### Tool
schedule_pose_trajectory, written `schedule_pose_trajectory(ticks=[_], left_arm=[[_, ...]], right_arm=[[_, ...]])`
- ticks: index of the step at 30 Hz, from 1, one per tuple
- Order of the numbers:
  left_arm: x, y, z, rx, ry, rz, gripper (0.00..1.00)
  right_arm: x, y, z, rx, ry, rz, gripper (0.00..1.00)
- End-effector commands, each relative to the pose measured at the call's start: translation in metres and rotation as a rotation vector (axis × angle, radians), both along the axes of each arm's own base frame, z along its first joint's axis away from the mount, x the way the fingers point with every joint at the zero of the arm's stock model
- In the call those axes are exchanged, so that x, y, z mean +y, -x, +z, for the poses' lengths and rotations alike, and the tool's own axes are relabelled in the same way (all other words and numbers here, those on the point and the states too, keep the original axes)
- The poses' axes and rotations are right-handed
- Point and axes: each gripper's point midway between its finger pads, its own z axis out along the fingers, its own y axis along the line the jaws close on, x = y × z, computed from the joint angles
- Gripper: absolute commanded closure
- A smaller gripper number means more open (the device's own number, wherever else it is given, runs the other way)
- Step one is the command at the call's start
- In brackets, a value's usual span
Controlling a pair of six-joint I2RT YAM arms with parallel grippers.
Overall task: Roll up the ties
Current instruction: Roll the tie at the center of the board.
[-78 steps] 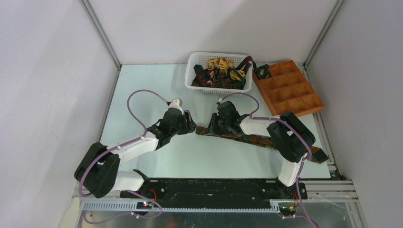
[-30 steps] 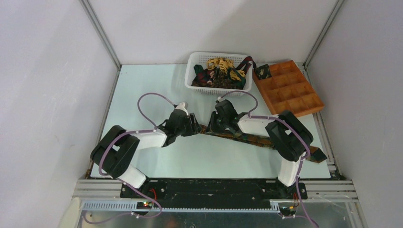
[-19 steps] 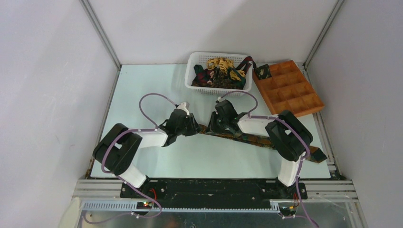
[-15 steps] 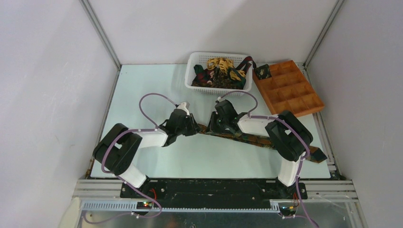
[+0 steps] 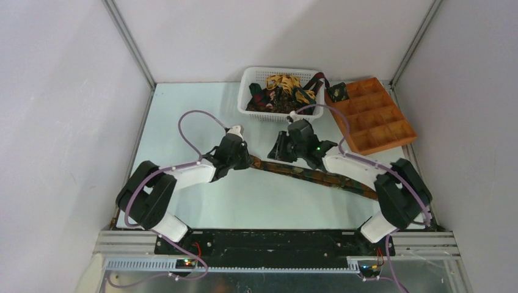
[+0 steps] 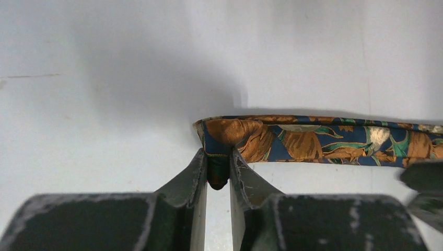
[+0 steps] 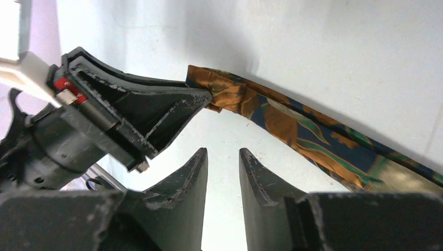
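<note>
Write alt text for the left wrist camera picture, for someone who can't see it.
The left gripper pinches the folded end of a blue, orange and green patterned tie. The tie runs off to the right across a pale table.

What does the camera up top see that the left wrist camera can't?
Only the top view shows the white plastic basket with tangled ties heaped in it, and the orange-brown compartment tray beside it. Only the left wrist view shows, close up, the left gripper with its jaws pinching the folded end, and the orange leaves on blue. Both show the long patterned fabric necktie lying on the pale table, its end in that gripper.
</note>
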Motion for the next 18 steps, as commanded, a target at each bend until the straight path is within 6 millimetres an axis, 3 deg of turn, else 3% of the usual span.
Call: schedule_pose_trajectory(ticks=[1,10,18], left_arm=[[0.023,-0.012,0.017,-0.058,-0.196,0.03,0.82],[0.029,-0.007,0.03,-0.088,-0.521,-0.012,0.89],[0.022,0.0,0.033,-0.089,-0.618,-0.064,0.94]], right_arm=[[-0.029,-0.005,0.014,-0.057,0.02,-0.066,0.68],[-0.066,-0.004,0.006,-0.052,0.036,-0.133,0.67],[-0.09,0.0,-0.022,0.004,0.161,-0.192,0.72]])
